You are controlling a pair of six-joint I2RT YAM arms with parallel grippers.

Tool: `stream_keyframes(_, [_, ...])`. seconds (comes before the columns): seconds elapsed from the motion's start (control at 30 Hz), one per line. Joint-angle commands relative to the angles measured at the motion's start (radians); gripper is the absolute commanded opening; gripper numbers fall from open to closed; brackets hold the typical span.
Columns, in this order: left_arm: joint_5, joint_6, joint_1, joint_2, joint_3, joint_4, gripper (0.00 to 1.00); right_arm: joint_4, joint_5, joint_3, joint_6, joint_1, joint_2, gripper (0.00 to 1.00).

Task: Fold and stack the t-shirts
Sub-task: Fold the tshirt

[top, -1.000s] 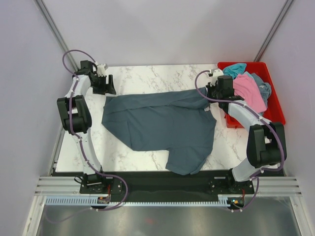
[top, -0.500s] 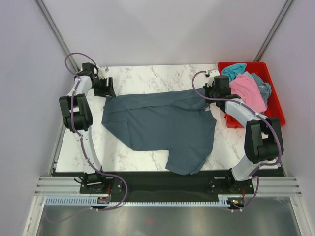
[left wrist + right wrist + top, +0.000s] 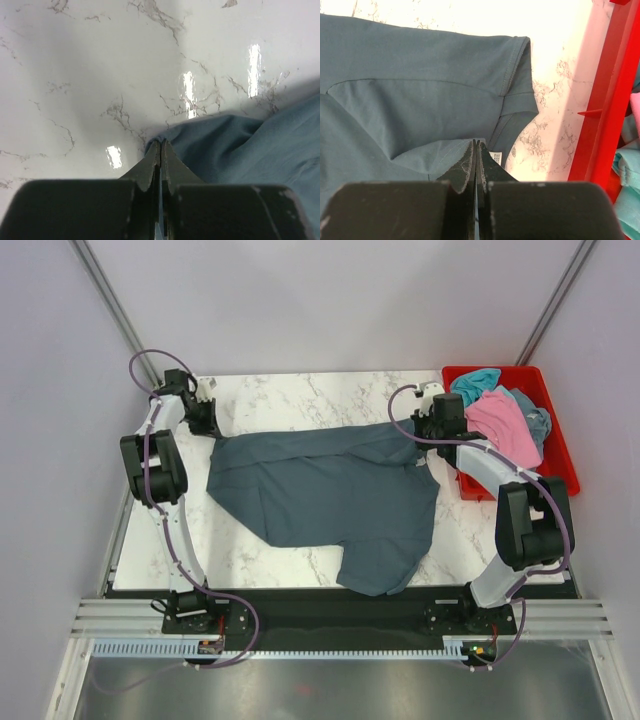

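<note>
In the top view, a white rectangular table (image 3: 300,400) with grey marble veins filled the middle of the scene. On it lay a large, soft, dark slate-blue t-shirt (image 3: 330,490), spread out but wrinkled. It reached from about 10 o'clock of the table to about 2 o'clock, and its lower part came down to the near edge at 6 o'clock, where a little cloth hung over.

A red rectangular plastic bin (image 3: 565,465) stood at 2 o'clock, touching the right side of the table. Inside it a crumpled pink t-shirt (image 3: 505,425) lay in the middle. A teal t-shirt (image 3: 478,380) was at its 11 o'clock, and some grey-blue cloth (image 3: 537,422) at its 3 o'clock.

The left gripper (image 3: 213,430) was low at 10 o'clock of the slate-blue t-shirt. In the left wrist view its fingers (image 3: 150,165) were pressed together on the very corner of the cloth, which bunched up at the tips. The right gripper (image 3: 422,432) was at 2 o'clock of the same shirt, just beside the bin. In the right wrist view its fingers (image 3: 465,167) were closed above a small raised fold. A small white tag (image 3: 496,157) showed just at 3 o'clock of the tips.
</note>
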Motion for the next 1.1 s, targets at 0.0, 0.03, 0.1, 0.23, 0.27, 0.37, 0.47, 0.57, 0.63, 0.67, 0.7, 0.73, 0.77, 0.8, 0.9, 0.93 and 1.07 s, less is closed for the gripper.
stream_keyframes(0.0, [-0.018,-0.017,0.006,0.009,0.046,0.020,0.02,0.020,0.010,0.042,-0.013,0.011,0.014,0.00])
stream_keyframes(0.03, [-0.023,-0.017,0.007,0.015,0.058,0.029,0.02,0.020,0.011,0.044,-0.014,0.011,0.014,0.00])
stream_keyframes(0.1, [-0.024,-0.017,0.007,0.021,0.077,0.035,0.02,0.020,0.015,0.049,-0.014,0.011,0.017,0.00])
stream_keyframes(0.23, [-0.044,-0.017,0.004,0.060,0.164,0.045,0.02,0.020,0.019,0.049,-0.017,0.012,0.017,0.00])
stream_keyframes(0.27, [-0.047,-0.014,0.003,0.069,0.176,0.048,0.02,0.020,0.019,0.047,-0.017,0.015,0.016,0.00])
stream_keyframes(0.37, [-0.058,-0.008,0.000,0.084,0.207,0.057,0.02,0.018,0.019,0.042,-0.019,0.014,0.011,0.00])
stream_keyframes(0.47, [-0.067,-0.005,-0.005,0.089,0.219,0.072,0.02,0.018,0.021,0.038,-0.020,0.015,0.008,0.00])
stream_keyframes(0.57, [-0.076,-0.009,-0.008,0.092,0.230,0.088,0.02,0.018,0.021,0.038,-0.020,0.017,0.006,0.00])
stream_keyframes(0.63, [-0.086,-0.011,-0.011,0.096,0.247,0.091,0.02,0.018,0.022,0.038,-0.020,0.017,0.008,0.00])
stream_keyframes(0.67, [-0.086,-0.011,-0.011,0.095,0.252,0.092,0.04,0.018,0.021,0.039,-0.020,0.018,0.009,0.00])
stream_keyframes(0.7, [-0.081,-0.014,-0.013,0.093,0.255,0.095,0.09,0.018,0.021,0.039,-0.020,0.020,0.012,0.00])
stream_keyframes(0.73, [-0.074,-0.018,-0.013,0.086,0.255,0.097,0.21,0.018,0.021,0.041,-0.020,0.020,0.012,0.00])
stream_keyframes(0.77, [-0.064,-0.020,-0.014,0.081,0.253,0.098,0.25,0.020,0.021,0.042,-0.022,0.021,0.012,0.00])
stream_keyframes(0.8, [-0.057,-0.025,-0.014,0.077,0.252,0.100,0.30,0.018,0.021,0.041,-0.022,0.023,0.012,0.00])
stream_keyframes(0.9, [-0.052,-0.037,-0.016,0.067,0.255,0.109,0.63,0.020,0.022,0.039,-0.022,0.024,0.012,0.00])
stream_keyframes(0.93, [-0.055,-0.040,-0.017,0.064,0.255,0.109,0.75,0.020,0.021,0.038,-0.022,0.026,0.012,0.00])
stream_keyframes(1.07, [-0.057,-0.054,-0.017,0.003,0.230,0.098,0.89,0.020,0.034,0.038,-0.022,0.029,-0.004,0.03])
